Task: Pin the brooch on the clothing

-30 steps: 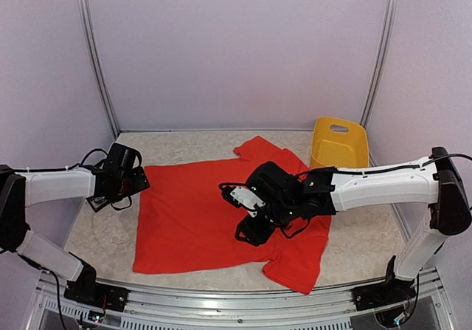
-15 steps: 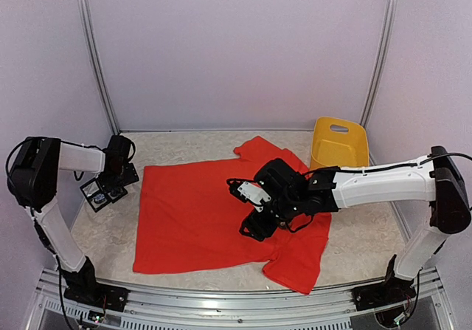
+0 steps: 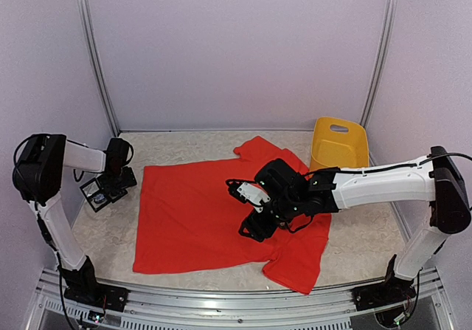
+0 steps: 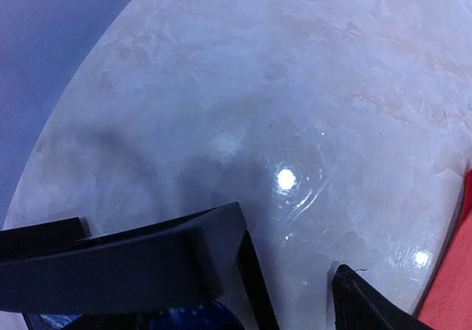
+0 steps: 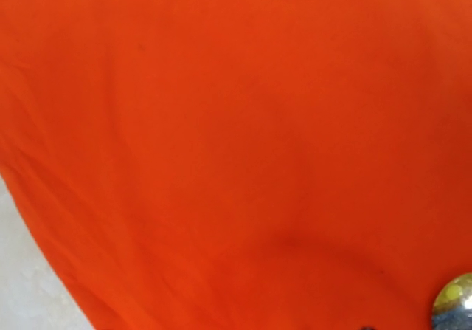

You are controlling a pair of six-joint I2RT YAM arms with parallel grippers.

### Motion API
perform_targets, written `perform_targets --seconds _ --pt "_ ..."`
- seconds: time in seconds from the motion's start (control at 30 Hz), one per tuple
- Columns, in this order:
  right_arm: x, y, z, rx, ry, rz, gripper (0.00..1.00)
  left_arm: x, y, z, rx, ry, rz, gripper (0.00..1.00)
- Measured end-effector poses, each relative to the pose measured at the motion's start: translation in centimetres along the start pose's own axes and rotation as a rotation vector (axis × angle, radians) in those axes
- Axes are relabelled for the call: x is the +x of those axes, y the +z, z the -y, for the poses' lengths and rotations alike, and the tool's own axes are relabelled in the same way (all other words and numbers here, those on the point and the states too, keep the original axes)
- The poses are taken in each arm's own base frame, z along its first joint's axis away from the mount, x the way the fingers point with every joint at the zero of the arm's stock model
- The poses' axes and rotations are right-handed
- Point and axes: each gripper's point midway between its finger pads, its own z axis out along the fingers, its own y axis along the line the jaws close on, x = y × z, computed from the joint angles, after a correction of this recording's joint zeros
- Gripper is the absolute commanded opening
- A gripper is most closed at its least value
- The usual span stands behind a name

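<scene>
The red T-shirt [image 3: 192, 204] lies spread flat on the table. It fills the right wrist view [image 5: 221, 123], and its edge shows in the left wrist view [image 4: 453, 286]. My right gripper [image 3: 252, 230] hangs low over the shirt's middle right; its fingers are out of the wrist view. A small shiny round thing, silver with yellow and blue, likely the brooch [image 5: 456, 300], shows at that view's lower right corner on the fabric. My left gripper [image 3: 102, 191] is over a black-framed box on the table left of the shirt. In its wrist view [image 4: 291, 260] the jaws stand apart with the box's edge between them.
A yellow plastic basket [image 3: 339, 144] stands at the back right, beside the shirt's sleeve. The marbled tabletop [image 3: 96, 227] is bounded by white walls and a metal rail at the near edge. A blue patch [image 4: 184, 317] shows inside the black-framed box; I cannot tell what it is.
The left arm has folded back and its gripper has moved left, off the shirt's edge to the black-framed box on the table. The right gripper has shifted slightly right over the shirt.
</scene>
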Motion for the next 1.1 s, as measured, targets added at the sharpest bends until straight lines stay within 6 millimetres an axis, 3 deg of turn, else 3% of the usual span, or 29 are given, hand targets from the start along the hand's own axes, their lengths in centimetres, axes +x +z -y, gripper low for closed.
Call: perform_targets --seconds 0.2,0.5,1.1 --pt "0.2 0.0 0.5 0.026 -0.033 -0.008 0.67 0.9 -0.4 0.1 0.042 -0.007 -0.004 0.57" --pt "0.9 -0.1 1.6 0.078 -0.079 -0.038 0.67 1.5 -1.1 0.4 0.060 0.022 -0.020 0.43" --pt "1.3 -0.6 2.4 0.119 -0.102 -0.057 0.67 1.9 -1.8 1.0 0.096 0.041 -0.031 0.34"
